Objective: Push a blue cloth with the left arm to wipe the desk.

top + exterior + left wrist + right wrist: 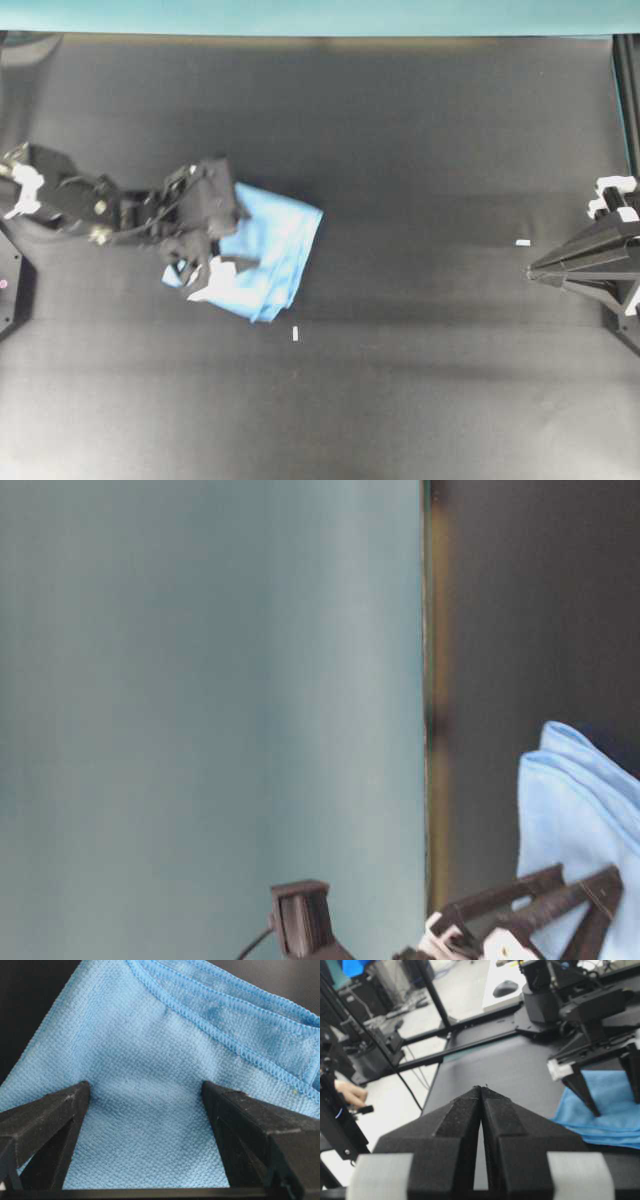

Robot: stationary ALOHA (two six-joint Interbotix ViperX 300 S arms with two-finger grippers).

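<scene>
The blue cloth [275, 255] lies flat left of the middle of the black bench [430, 150], its stitched, layered edges turned toward the right. The left hand [215, 262] sits over the cloth's left part, fingers [47, 1120] spread wide on the weave and gripping nothing. Bare bench runs from the cloth's right edge to the right hand [535, 271], closed and empty at the right edge.

Left arm [110, 205]: black, jointed, blocky, with white fittings and thin dark cables looped near the wrist. Its gripper [145, 1097] has matte black, wedge-shaped fingers [47, 1120]. The right gripper [481, 1091] shows pointed black fingers and white blocks behind them.
</scene>
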